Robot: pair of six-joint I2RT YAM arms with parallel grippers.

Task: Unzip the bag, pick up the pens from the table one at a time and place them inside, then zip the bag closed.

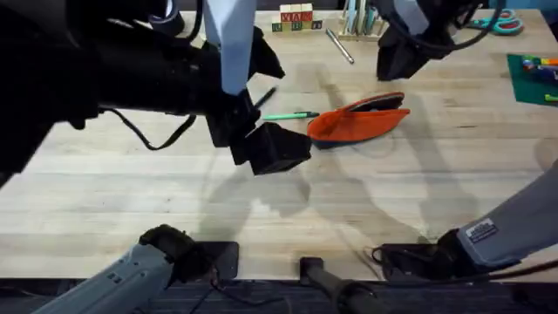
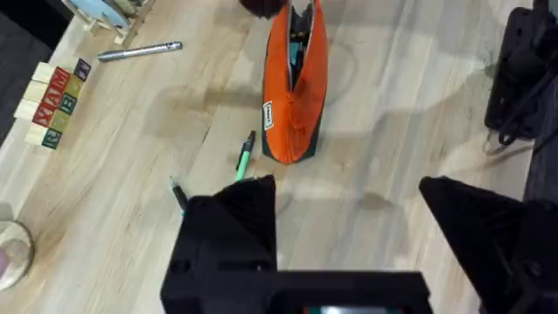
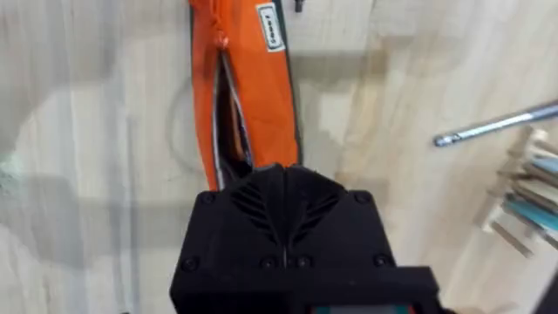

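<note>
Left end effector (image 2: 349, 218) open, green pen (image 2: 245, 156) just ahead, beside bag (image 2: 296, 87)

You are looking at the bag (image 1: 359, 120) lying near the middle of the tabletop (image 1: 261, 218), its zipper standing partly open along the top. Just to its left, one pen (image 1: 290, 115) is lying on the tabletop, its tip almost reaching the bag's end, and another pen (image 2: 178, 195) is lying a little farther left, partly hidden under the left pincer (image 1: 272, 148). A third pen (image 1: 340, 46) is resting well behind the bag, near the far edge, just right of the lettered blocks (image 1: 296, 17). The right pincer (image 1: 397, 61) is hanging above the bag's right end.
</note>
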